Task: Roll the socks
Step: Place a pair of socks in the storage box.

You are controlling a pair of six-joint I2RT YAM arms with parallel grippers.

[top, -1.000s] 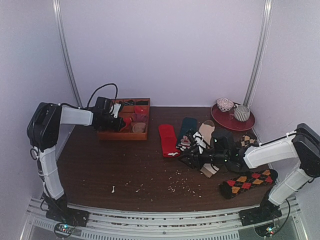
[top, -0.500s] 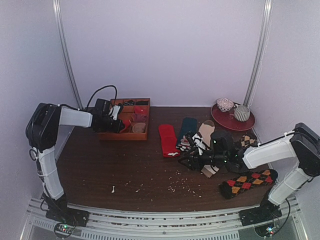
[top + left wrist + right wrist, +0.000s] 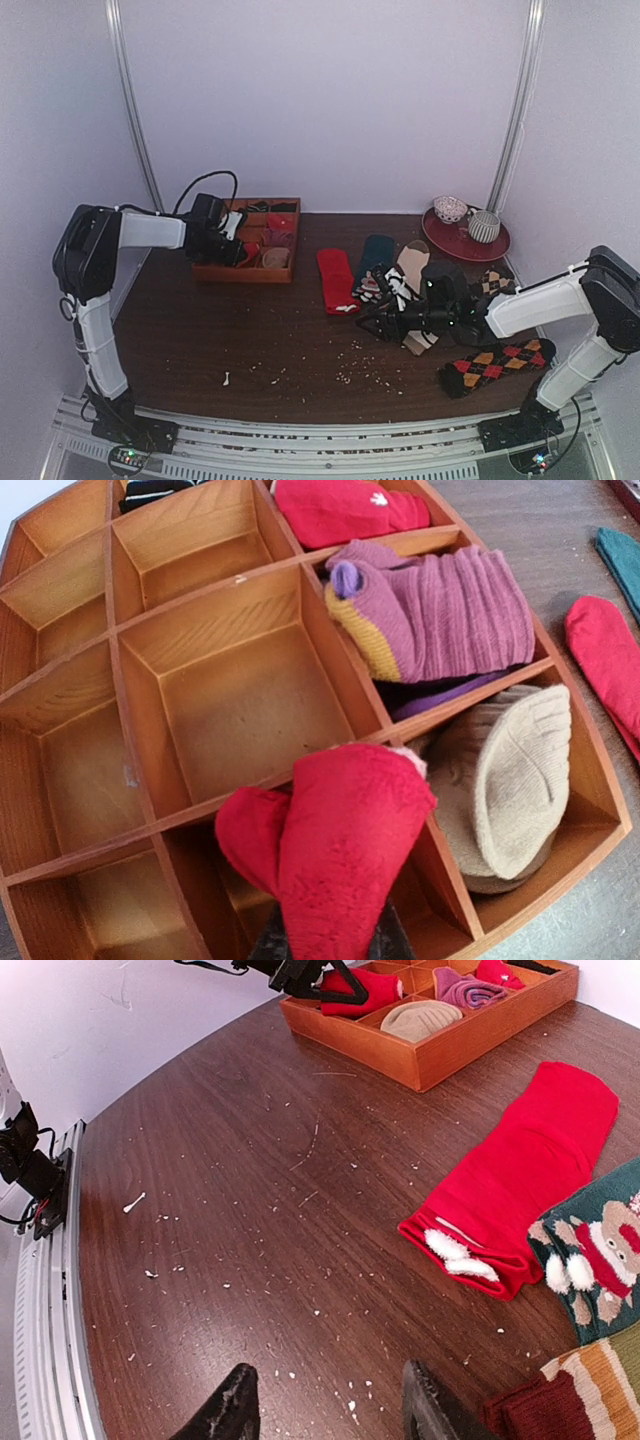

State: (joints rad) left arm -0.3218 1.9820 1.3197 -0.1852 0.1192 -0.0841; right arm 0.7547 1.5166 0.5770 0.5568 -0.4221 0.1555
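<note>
My left gripper (image 3: 325, 946) is shut on a rolled red sock (image 3: 335, 840) and holds it over the near compartments of the wooden tray (image 3: 250, 790). In the top view this gripper (image 3: 243, 251) is at the tray's front left. My right gripper (image 3: 325, 1400) is open and empty, low over the bare table, right of a flat red sock with a white mark (image 3: 520, 1175). In the top view the right gripper (image 3: 372, 325) is to the right of that red sock's lower end. A dark teal sock (image 3: 377, 250), a beige striped sock (image 3: 410, 265) and an argyle sock (image 3: 497, 362) lie flat nearby.
The tray (image 3: 270, 274) holds a purple roll (image 3: 440, 610), a beige roll (image 3: 510, 780) and a red roll (image 3: 340, 510). A red plate (image 3: 440, 240) with a bowl and a cup stands at the back right. Crumbs are scattered over the dark table (image 3: 200, 330).
My left gripper has shifted slightly over the tray with the red roll still in it. The right gripper has barely moved and stays open.
</note>
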